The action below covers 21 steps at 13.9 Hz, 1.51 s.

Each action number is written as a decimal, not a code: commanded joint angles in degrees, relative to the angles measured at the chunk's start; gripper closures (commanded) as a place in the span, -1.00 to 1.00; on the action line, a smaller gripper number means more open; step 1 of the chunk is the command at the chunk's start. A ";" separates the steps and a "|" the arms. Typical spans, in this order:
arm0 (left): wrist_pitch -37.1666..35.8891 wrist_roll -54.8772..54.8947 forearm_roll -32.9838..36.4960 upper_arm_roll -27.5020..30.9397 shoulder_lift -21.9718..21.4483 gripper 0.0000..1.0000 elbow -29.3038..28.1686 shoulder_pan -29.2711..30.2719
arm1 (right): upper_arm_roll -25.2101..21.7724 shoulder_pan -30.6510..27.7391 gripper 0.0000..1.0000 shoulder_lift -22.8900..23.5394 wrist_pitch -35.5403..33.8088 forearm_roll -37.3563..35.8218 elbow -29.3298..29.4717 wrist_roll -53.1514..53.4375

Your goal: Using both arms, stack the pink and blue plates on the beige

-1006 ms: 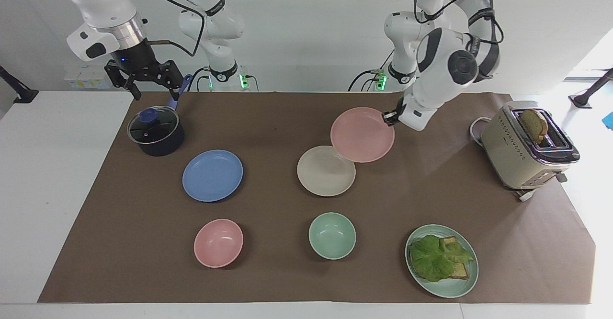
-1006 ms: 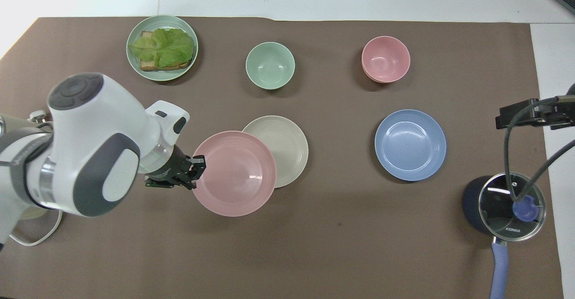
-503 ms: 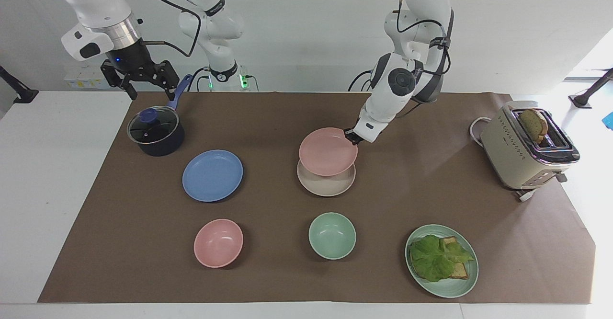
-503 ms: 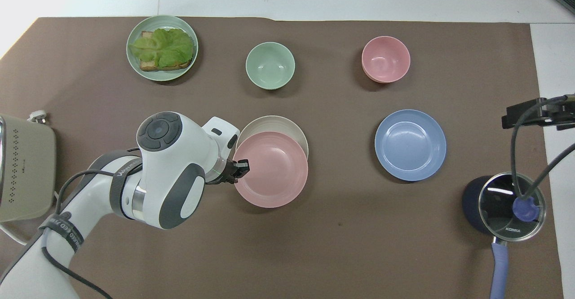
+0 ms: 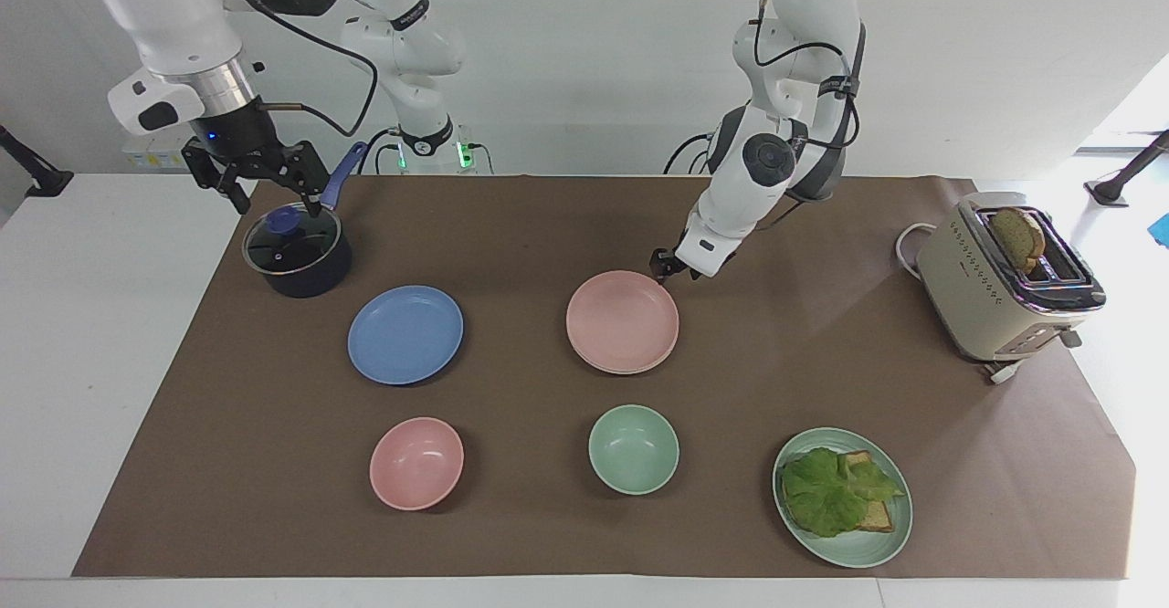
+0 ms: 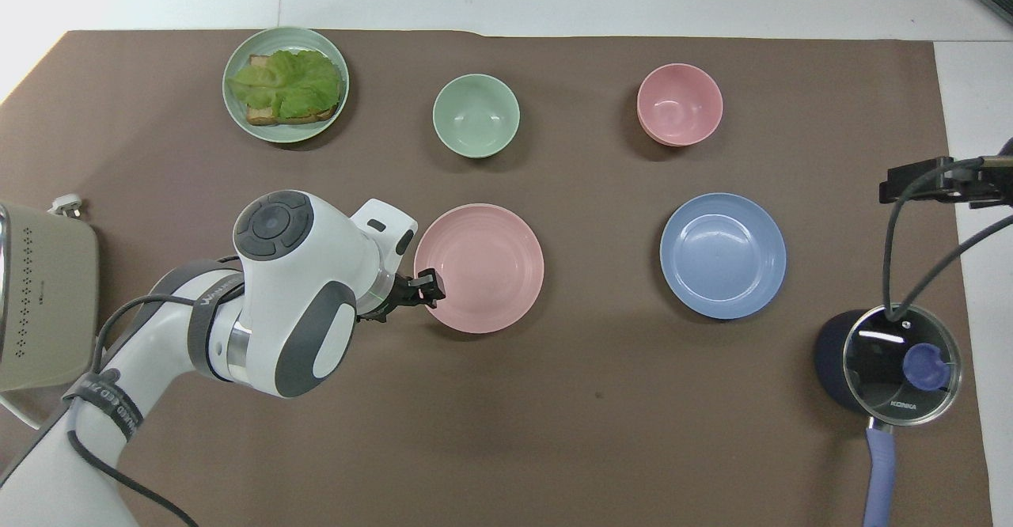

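Since one second ago: pink plate [image 5: 622, 320] moved from a raised, tilted hold to lying flat on beige plate [image 5: 630, 370], covering it completely; left arm swung toward the middle of the brown mat [image 5: 511, 234]; right arm shifted slightly toward the table's edge.

Nearest the robots, at the mat corner on the right arm's end: dark lidded saucepan [image 5: 297, 251], blue handle pointing toward the robots. Right gripper [image 5: 257, 175] hangs above it, fingers spread wide, holding nothing; arm moving.

Toaster [image 5: 1007, 277] with a bread slice in its slot sits at the mat edge on the left arm's end.

Left gripper [image 5: 668, 266] sits low at the pink plate's rim, on the side nearer the robots. Fingers appear parted, but cannot tell for certain; cannot tell whether still touching the rim.

Mid-mat: the pink-on-beige stack, and blue plate [image 5: 405, 333] lying flat, well apart from it, toward the right arm's end.

Farthest row, along the mat's long edge: pink bowl [image 5: 416, 462], green bowl [image 5: 634, 449], green plate [image 5: 854, 544] carrying lettuce and toast.
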 commanded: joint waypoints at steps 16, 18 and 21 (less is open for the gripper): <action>-32.41 32.36 13.98 1.34 -11.94 -1.00 25.15 23.38 | 0.35 -2.90 -0.81 14.89 40.50 1.41 -26.65 -14.81; -32.41 32.36 13.98 1.25 -11.94 -1.00 25.15 23.38 | 0.35 -2.81 -0.45 14.98 41.32 1.41 -27.46 -14.90; -32.41 32.36 13.98 1.34 -11.94 -1.00 25.15 23.47 | 0.52 -2.81 0.34 14.98 40.88 1.49 -27.28 -14.81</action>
